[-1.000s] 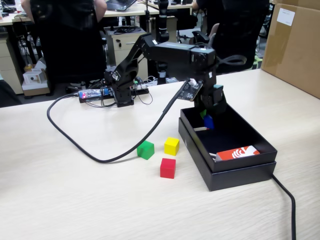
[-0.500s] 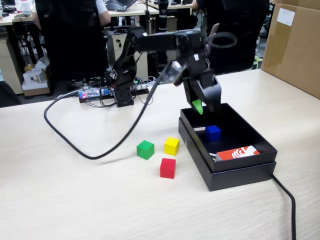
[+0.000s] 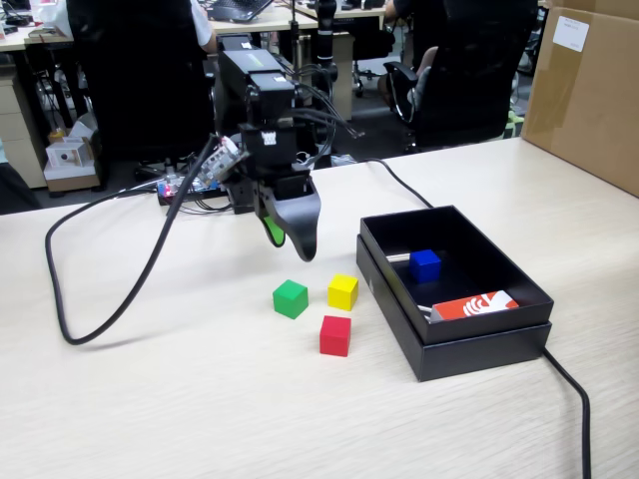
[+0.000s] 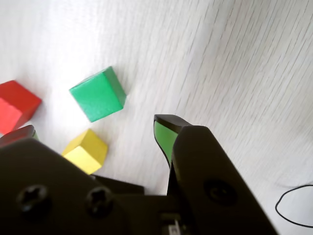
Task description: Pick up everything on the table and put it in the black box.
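Pale beige wood-grain desk [image 3: 150, 399] fills the foreground of the fixed view, mostly bare, with a thick black cable [image 3: 569, 399] running off the front right corner. Next back, red cube [image 3: 335, 335] sits on the desk, with yellow cube [image 3: 342, 291] and green cube [image 3: 291, 298] just behind it, the three close together but not touching. Right of them the black box [image 3: 479, 349] lies on the desk; blue cube [image 3: 424, 264] is inside it toward the back, and a red-and-white card [image 3: 475, 304] leans at the near inner end. The hand [image 3: 290, 239] hangs above the desk behind and above the green cube, tips pointing down, holding nothing; wrist view shows a green-padded tip and a second tip at the left edge with the yellow cube in view between them, so it is spread apart. Another thick cable [image 3: 110, 289] loops from the arm across the desk on the left. Arm base [image 3: 240, 190] stands at the far edge with small wires. A brown carton [image 3: 589, 90] rests at the far right. Behind: office room, black chairs [image 3: 459, 70], other desks, people in dark clothes seated.
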Robot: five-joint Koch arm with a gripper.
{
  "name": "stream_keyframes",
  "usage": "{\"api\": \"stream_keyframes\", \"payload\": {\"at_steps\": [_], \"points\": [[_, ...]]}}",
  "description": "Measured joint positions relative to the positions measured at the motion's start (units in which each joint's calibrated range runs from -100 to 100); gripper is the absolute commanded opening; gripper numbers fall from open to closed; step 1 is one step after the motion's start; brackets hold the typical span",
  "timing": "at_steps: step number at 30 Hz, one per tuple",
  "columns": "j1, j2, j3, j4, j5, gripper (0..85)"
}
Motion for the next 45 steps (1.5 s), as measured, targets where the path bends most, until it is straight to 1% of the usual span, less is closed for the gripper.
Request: {"api": "stream_keyframes", "payload": {"at_steps": [3, 7, 13, 15, 16, 17, 21, 24, 25, 26, 27, 29, 30, 32, 33, 36, 37, 40, 45], "points": [[0.0, 6.6, 0.5, 0.0, 0.0, 47.7], [0.0, 14.6, 6.0, 0.0, 0.7, 46.8], [0.0, 22.9, 9.6, 0.0, 1.5, 28.1], [0.0, 24.5, 9.7, 0.1, 1.9, 18.4], [0.0, 25.0, 10.7, 0.2, 2.1, 9.3], [0.0, 25.4, 12.0, 0.2, 2.5, 9.3], [0.0, 22.9, 12.0, 0.2, 2.9, 9.3], [0.9, 12.3, 12.0, 0.2, 2.9, 9.4], [2.0, 5.3, 12.1, 0.2, 3.1, 9.3], [2.8, 2.5, 12.6, 0.0, 3.2, 9.4], [5.1, -1.8, 15.2, -0.6, 3.4, 9.4], [7.6, -3.9, 19.9, -1.3, 3.9, 9.3], [10.8, -3.6, 23.9, -1.6, 4.7, 9.3], [12.7, 1.2, 28.7, -1.7, 5.5, 9.3], [12.8, 1.6, 29.1, -1.7, 5.6, 9.4], [14.9, 11.0, 32.2, -1.8, 6.7, 9.4], [15.7, 17.2, 32.4, -1.7, 7.2, 9.4], [16.2, 25.9, 32.3, -1.9, 7.7, 9.6], [16.3, 30.0, 32.3, -2.3, 8.4, 10.1]]}}
